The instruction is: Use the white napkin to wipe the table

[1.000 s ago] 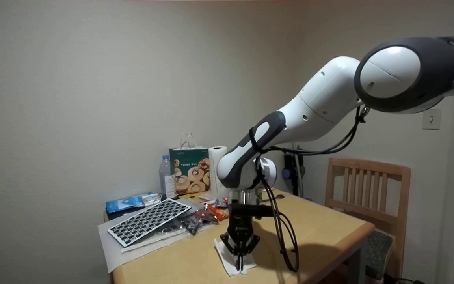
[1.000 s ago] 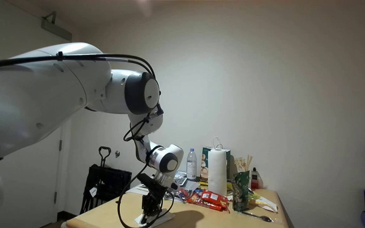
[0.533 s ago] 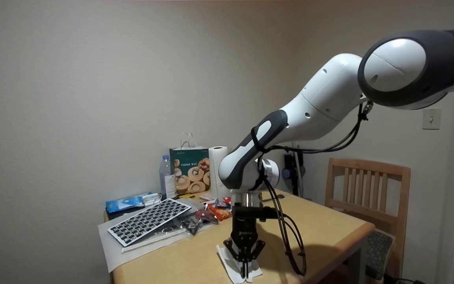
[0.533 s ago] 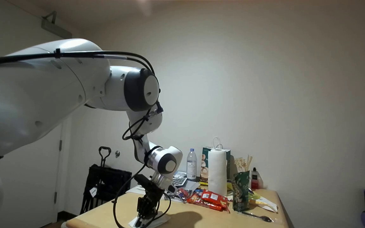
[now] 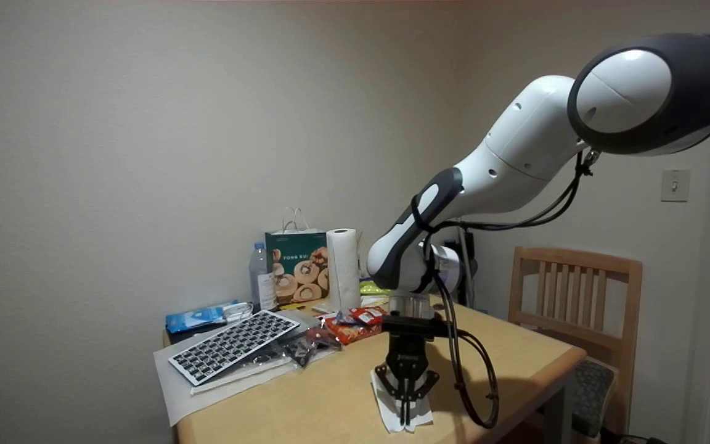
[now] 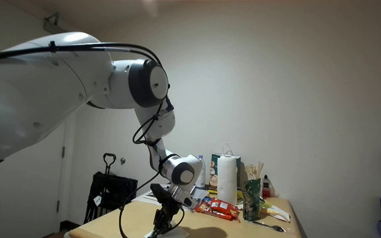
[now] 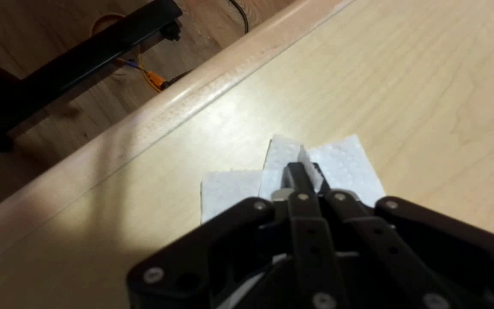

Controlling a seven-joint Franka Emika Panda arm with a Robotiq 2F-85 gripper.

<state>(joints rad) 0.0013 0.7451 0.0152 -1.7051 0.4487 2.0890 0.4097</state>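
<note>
The white napkin (image 5: 386, 404) lies spread and folded on the light tan table (image 5: 306, 401), under my gripper (image 5: 405, 422). My gripper points down and is shut on a raised fold of the napkin. In the wrist view, the fold stands between the fingertips (image 7: 308, 169), and flaps of the napkin (image 7: 345, 163) spread on both sides over the table top (image 7: 423, 86). In an exterior view, the napkin (image 6: 177, 233) is partly hidden by the gripper and a cable, at the bottom edge of the picture.
A keyboard (image 5: 232, 348) on papers and red snack bags (image 5: 349, 327) lie behind the gripper. A paper towel roll (image 6: 227, 180), a green pouch (image 6: 251, 200) and a spoon (image 6: 270, 226) are farther along. The table's rounded edge (image 7: 165, 107) runs near the napkin. A chair (image 5: 577, 290) stands beside.
My gripper and the napkin have slid together over the table, to the right in an exterior view. The gripper keeps its hold. The objects at the back have not moved.
</note>
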